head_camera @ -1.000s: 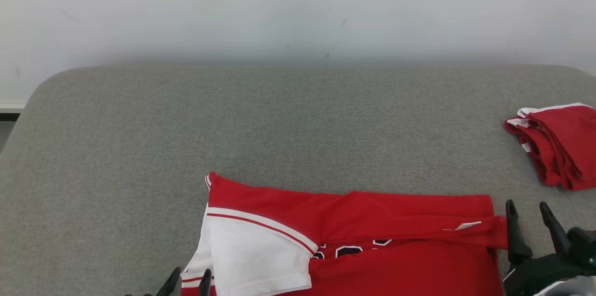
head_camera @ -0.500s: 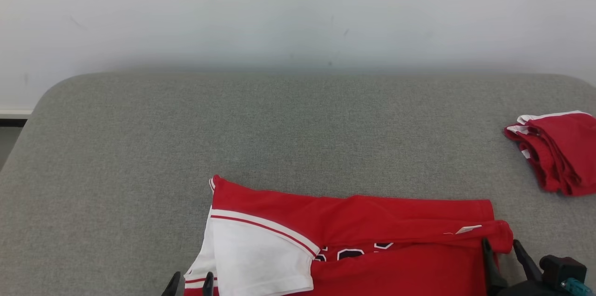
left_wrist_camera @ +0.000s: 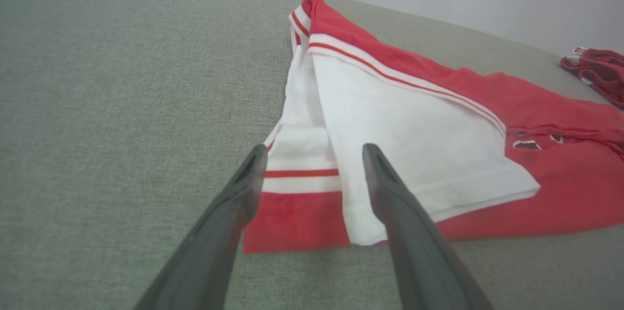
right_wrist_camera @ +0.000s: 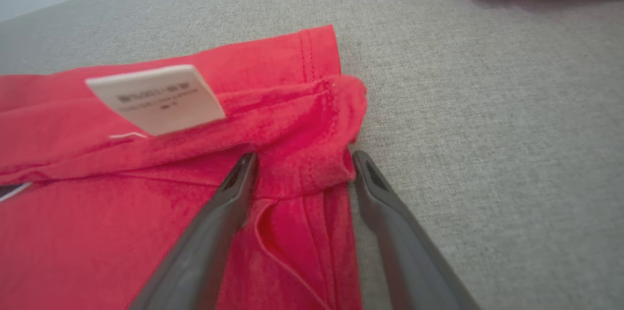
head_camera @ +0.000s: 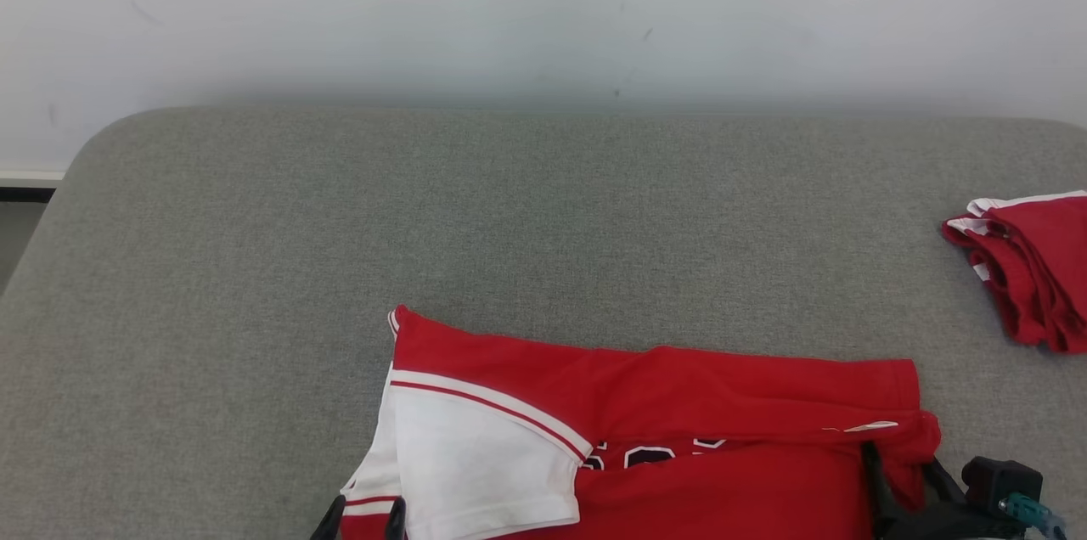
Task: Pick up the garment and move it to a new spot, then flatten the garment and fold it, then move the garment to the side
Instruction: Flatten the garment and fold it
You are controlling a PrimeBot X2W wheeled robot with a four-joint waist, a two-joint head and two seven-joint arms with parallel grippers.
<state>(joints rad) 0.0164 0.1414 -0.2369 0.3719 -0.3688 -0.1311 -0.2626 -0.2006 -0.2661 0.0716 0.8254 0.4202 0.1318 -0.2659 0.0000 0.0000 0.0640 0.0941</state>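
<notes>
Garment [head_camera: 662, 430] lies flat-ish on the near edge of the grey padded surface [head_camera: 509, 217], red with a white side panel [left_wrist_camera: 414, 144] folded over its left end. Right gripper [right_wrist_camera: 304, 158]: fingers spread wide, straddling the bunched red corner at the garment's right end. Cloth sits between them but isn't pinched. Left gripper [left_wrist_camera: 314, 151]: fingers also apart, one over the grey surface just beside the striped hem, the other over the white panel, nothing clamped. Versus a second ago: the right gripper was standing clear on the grey surface just right of the garment's edge, and now it has come in over that corner and sits lower in the head view. The left gripper is at about the same spot by the left hem. The whole head picture has shifted a bit, so that is the camera and the garment itself looks unmoved. View differences: the right wrist view shows a white label [right_wrist_camera: 156, 98] on the rolled fold, print too blurred to read, plus the hem stitching. The head view has the label as just a sliver, but shows dark white-outlined characters [head_camera: 650, 457] on the front, partly covered by the fold. The left wrist view shows the red stripe across the white hem. A second red garment [head_camera: 1032, 268], folded, lies well apart at the surface's right edge, with a white wall [head_camera: 543, 14] behind.
</notes>
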